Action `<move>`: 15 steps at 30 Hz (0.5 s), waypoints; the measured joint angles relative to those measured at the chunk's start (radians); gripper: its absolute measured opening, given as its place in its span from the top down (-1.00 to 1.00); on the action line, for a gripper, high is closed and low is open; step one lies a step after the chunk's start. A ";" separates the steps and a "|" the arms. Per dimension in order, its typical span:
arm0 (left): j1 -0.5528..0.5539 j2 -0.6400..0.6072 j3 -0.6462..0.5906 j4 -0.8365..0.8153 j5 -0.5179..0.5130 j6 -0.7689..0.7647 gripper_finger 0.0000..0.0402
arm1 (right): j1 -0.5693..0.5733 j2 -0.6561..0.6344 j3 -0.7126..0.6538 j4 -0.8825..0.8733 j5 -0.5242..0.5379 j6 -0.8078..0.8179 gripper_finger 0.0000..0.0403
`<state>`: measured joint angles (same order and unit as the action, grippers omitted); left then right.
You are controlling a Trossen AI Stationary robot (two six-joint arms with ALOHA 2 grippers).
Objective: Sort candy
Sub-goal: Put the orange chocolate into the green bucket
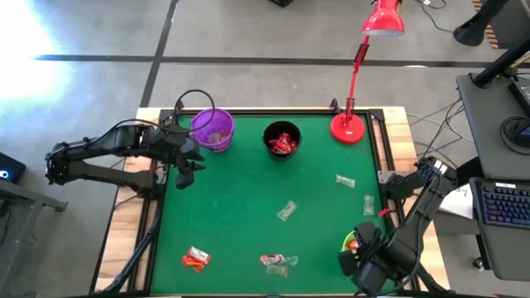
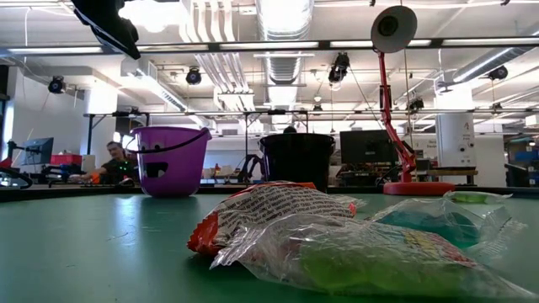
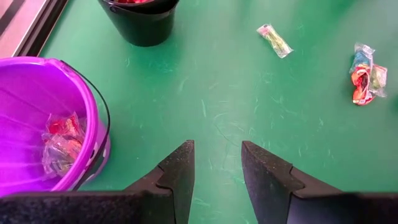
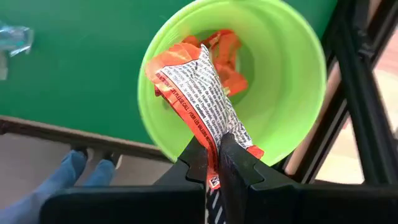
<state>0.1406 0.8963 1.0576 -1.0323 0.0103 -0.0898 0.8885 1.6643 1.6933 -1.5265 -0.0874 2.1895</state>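
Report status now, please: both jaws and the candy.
Right gripper shut on orange-red candy, above green cup. Left gripper open, empty, beside purple cup. Nothing in the way.

arms: 2, dark, jointed | left end effector: black angular fingers

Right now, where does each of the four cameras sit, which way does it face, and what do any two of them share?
High view: overhead, straight down on the green table; both arms show.
Low view: table height, level past candy toward the room; an arm's tip at top.
Left wrist view: above the table, over the open left gripper, beside the purple cup.
Right wrist view: looks into the green cup; right gripper pinches an orange wrapper.
Shared: the purple cup and black cup appear in high, low and left wrist views.
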 joint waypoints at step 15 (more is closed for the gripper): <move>0.000 -0.002 0.000 -0.002 0.033 0.003 0.43 | -0.001 0.008 -0.034 -0.045 -0.070 -0.016 0.51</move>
<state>0.1406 0.8948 1.0576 -1.0344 0.0437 -0.0868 0.8879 1.6722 1.6594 -1.5714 -0.1570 2.1736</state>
